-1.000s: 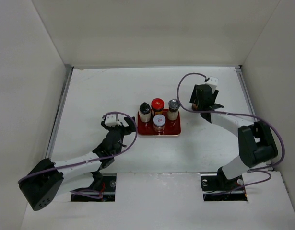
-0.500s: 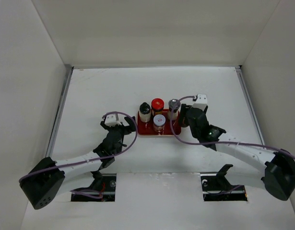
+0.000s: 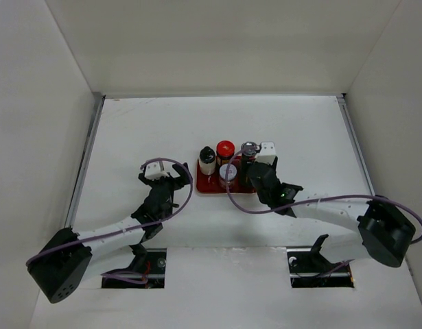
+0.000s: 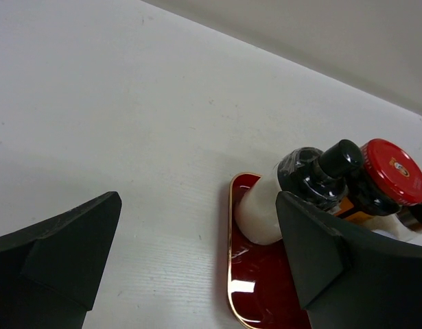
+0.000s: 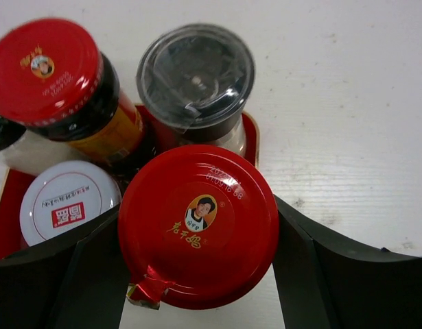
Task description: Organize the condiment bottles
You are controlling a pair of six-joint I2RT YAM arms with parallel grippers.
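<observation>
A red tray (image 3: 214, 186) carries several condiment bottles: a black-capped white one (image 3: 208, 156), a red-capped one (image 3: 226, 148), a white-lidded one (image 3: 228, 171) and a grey-capped one (image 3: 249, 149). My right gripper (image 3: 253, 174) is at the tray's near right corner. In the right wrist view that gripper (image 5: 197, 271) is shut on a second red-capped jar (image 5: 198, 223), next to the grey cap (image 5: 195, 72) and white lid (image 5: 68, 209). I cannot tell whether the held jar rests on the tray. My left gripper (image 3: 171, 184) stands open left of the tray, with nothing between its fingers (image 4: 60, 253).
The tray's gold-rimmed left edge (image 4: 231, 274) lies just ahead of my left gripper's right finger. White walls enclose the table on the left, back and right. The right arm's purple cable (image 3: 320, 200) loops over the table near the tray's front.
My right arm has swung from the back right to the tray's right side with the red-capped jar. My left gripper has opened wider and drawn slightly left, away from the tray.
</observation>
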